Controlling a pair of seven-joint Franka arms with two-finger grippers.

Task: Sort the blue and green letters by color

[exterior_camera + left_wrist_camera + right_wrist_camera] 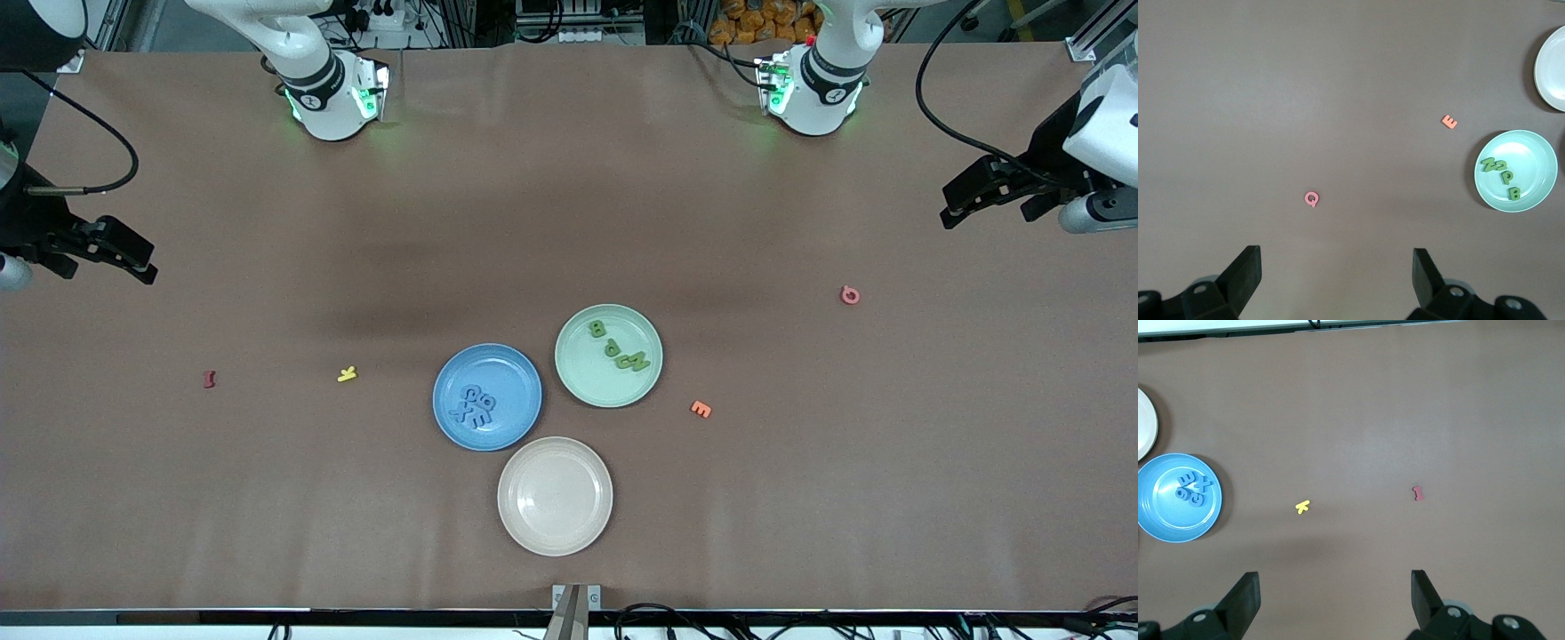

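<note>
Currently I list blue letters (472, 405) side by side in the blue plate (518, 371), green letters (621, 348) in the green plate (578, 369): likely light, soft, best pinched across edges. Left gripper (1335, 267) and right gripper (1335, 590) wait wide apart, empty, over opposite table ends.

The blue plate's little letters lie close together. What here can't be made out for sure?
- Blue letters on the blue plate: right wrist view shows four side by side, clear enough to count but not all sure to read.
- Green letters on the green plate: the two nearest the orange E overlap.
- White plate: cut off by the left wrist view's edge.
- Left gripper and right gripper: bodies cut off in their wrist views.
</note>
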